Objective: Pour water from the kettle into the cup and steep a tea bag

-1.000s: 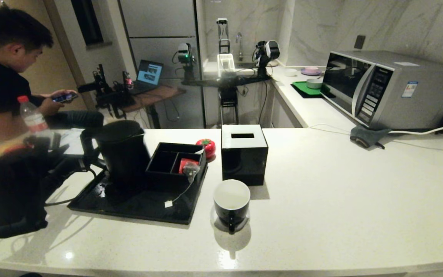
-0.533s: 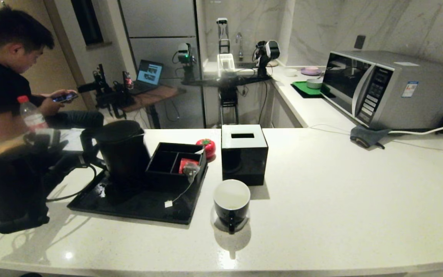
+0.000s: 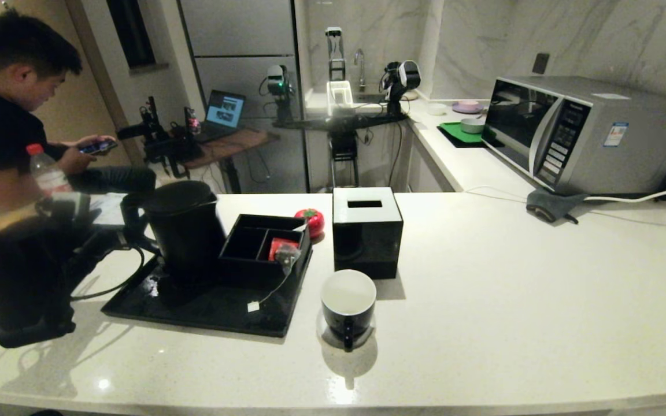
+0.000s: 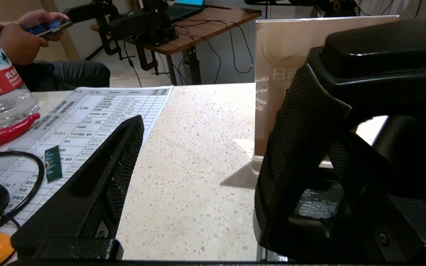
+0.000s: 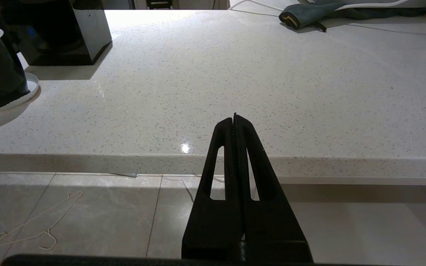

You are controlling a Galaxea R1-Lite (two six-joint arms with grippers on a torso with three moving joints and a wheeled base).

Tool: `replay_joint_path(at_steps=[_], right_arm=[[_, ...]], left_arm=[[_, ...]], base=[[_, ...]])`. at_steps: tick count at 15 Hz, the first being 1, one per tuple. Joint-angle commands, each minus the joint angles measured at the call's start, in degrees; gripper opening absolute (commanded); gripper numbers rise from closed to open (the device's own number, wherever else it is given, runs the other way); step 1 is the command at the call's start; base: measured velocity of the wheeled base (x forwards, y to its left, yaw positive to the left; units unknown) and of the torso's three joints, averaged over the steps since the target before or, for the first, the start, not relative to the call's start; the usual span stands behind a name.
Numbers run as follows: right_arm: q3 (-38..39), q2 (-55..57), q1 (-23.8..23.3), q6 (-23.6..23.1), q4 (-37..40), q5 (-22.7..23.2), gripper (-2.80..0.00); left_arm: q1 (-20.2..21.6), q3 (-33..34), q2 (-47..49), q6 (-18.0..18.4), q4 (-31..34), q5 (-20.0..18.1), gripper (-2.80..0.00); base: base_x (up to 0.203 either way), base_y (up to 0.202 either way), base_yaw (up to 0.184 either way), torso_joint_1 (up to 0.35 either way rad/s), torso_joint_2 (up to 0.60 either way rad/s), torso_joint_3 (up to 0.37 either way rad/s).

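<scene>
Both left gripper (image 4: 205, 147) jaws wide around the kettle (image 3: 185, 228) handle.

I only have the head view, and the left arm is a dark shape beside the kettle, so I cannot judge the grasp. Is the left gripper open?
Observer: Yes. The left wrist view shows the left gripper open wide.
Operator: Is the handle between the fingers?
Observer: Yes. The handle shows between its fingers; the kettle sits off to one finger's side.
Operator: And the right arm? I cannot see it at all.
Observer: The right gripper is shut, parked above the counter's front edge, over floor tiles.
</scene>
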Motion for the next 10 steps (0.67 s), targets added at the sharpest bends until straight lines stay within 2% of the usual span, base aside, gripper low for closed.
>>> replay_joint_path(at_steps=[1, 10], right_arm=[[0.0, 0.0, 0.0, 0.0, 0.0, 0.0, -2.8], [0.0, 0.0, 0.0, 0.0, 0.1, 0.0, -2.8]], left_arm=[[0.0, -1.3, 1.2, 0.1, -2.7, -0.1, 0.0], [-0.6, -5.6, 4.5, -0.1, -2.7, -0.1, 0.0]], base=[[0.0, 0.0, 0.0, 0.0, 0.0, 0.0], [0.0, 0.0, 0.0, 0.0, 0.0, 0.0]])
